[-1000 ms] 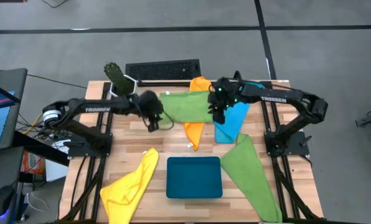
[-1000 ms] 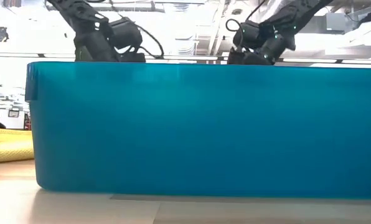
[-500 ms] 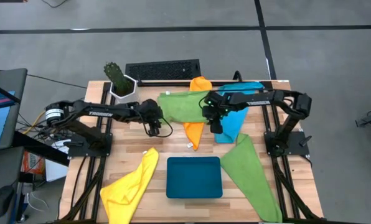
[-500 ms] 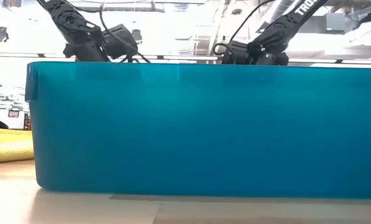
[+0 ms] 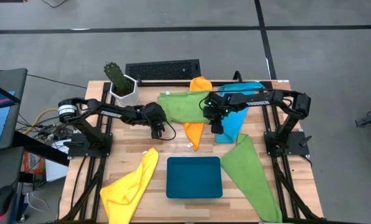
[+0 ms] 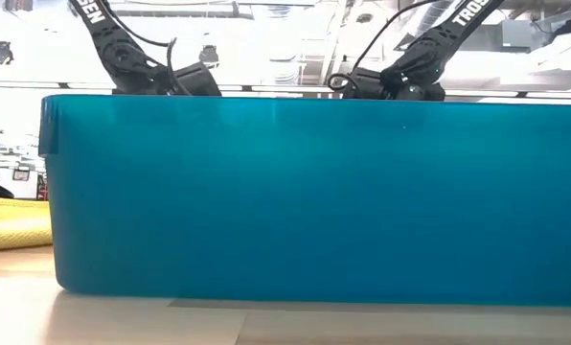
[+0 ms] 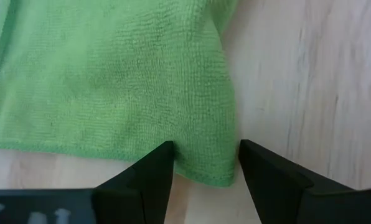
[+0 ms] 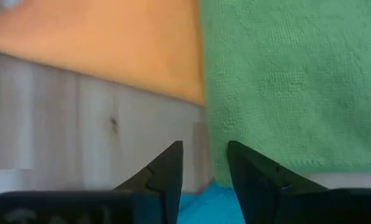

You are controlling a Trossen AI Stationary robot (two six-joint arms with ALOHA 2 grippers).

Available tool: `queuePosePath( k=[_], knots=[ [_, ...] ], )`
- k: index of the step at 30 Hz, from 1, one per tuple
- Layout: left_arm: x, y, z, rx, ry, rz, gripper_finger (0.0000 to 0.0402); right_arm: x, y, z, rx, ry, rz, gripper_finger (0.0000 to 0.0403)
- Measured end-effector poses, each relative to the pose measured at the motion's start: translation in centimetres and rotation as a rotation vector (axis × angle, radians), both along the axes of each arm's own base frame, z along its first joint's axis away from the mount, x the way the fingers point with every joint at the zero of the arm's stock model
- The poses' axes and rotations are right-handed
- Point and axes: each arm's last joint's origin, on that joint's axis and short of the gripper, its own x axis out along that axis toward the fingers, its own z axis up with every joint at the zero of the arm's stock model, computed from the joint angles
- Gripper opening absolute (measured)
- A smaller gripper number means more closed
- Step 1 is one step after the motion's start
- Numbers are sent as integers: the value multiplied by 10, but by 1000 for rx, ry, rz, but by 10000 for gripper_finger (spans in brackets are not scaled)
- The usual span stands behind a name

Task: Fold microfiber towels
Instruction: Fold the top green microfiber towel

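Hands, left [image 7: 204, 163] and right [image 8: 204, 163], straddle opposite corners of the green towel [image 5: 184, 106] (fingers parted, nothing gripped).

I'm looking down on a light wooden slat table [image 5: 173, 149]. Near its centre, toward six o'clock, sits a dark teal tray [image 5: 194, 177]. At seven o'clock a yellow towel [image 5: 132, 185] lies crumpled; at five o'clock, a green towel [image 5: 251, 174]. Toward twelve, another green towel [image 5: 184, 106] overlaps an orange towel [image 5: 195, 127], with a blue towel [image 5: 235, 121] at one o'clock. A potted cactus [image 5: 118, 79] stands at eleven.
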Motion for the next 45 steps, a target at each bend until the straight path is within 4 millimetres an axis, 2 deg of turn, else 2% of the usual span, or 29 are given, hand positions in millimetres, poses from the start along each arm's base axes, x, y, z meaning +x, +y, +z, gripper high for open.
queuePosePath(
  k=[4,8,12,16,18,26,30,34,38,45],
  knots=[
    [1,1,0,11,-4,6,176,-4,2,-7,-56,27,-12,133],
    [1,1,0,17,-7,10,149,-6,2,-10,-64,30,-21,113],
    [0,3,-1,56,9,46,97,-5,2,-10,-121,43,-38,78],
    [-2,4,-2,88,48,50,27,-6,3,-10,-123,62,-39,16],
    [-3,3,0,89,93,52,8,-6,6,-10,-113,67,-48,14],
    [-4,-1,14,46,264,4,3,-5,26,6,-81,30,-73,12],
    [-2,-7,26,37,271,10,2,-4,42,17,-66,-3,-79,11],
    [-4,-13,30,-2,255,11,7,-2,58,19,-60,-5,-51,6],
    [-6,-21,29,-90,277,-35,39,2,68,9,-46,27,-36,17],
    [-6,-25,33,-119,252,-14,132,4,74,3,-44,45,-16,14]
  ],
)
